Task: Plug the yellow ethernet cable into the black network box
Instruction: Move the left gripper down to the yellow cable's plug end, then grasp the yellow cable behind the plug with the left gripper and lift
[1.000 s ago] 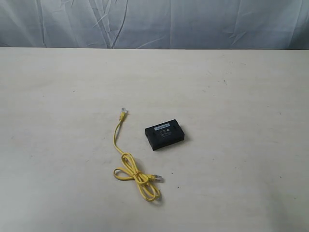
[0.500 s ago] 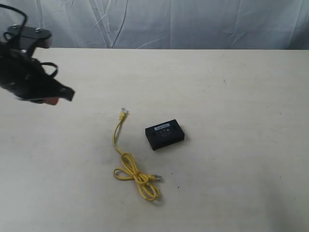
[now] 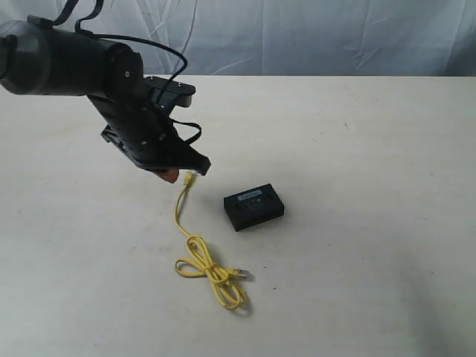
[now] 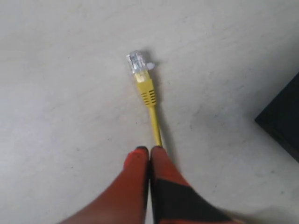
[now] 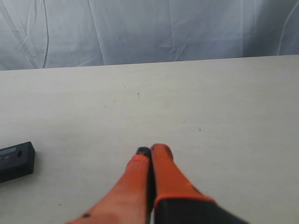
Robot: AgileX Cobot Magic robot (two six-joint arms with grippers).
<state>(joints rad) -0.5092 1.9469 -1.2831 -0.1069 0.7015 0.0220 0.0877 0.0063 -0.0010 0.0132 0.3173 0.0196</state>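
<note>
The yellow ethernet cable (image 3: 195, 245) lies on the table, looped at its near end, with one clear plug (image 3: 190, 177) at the far end and another (image 3: 239, 274) by the loop. Just right of it sits the black network box (image 3: 253, 207), flat, label up. My left gripper (image 3: 172, 175) hovers over the cord just behind the far plug. In the left wrist view its red fingers (image 4: 140, 161) are pressed together, shut, and the cable (image 4: 152, 116) runs out from under their tips to the plug (image 4: 137, 62). My right gripper (image 5: 152, 150) is shut and holds nothing; the box (image 5: 14, 161) shows off to its side.
The pale table (image 3: 372, 149) ends at a grey cloth backdrop (image 3: 297, 37). A corner of the box (image 4: 282, 119) shows at the edge of the left wrist view. The right arm does not show in the exterior view.
The left arm came in from the left edge and swung right and down over the cable's far plug. Cable and box have not moved.
</note>
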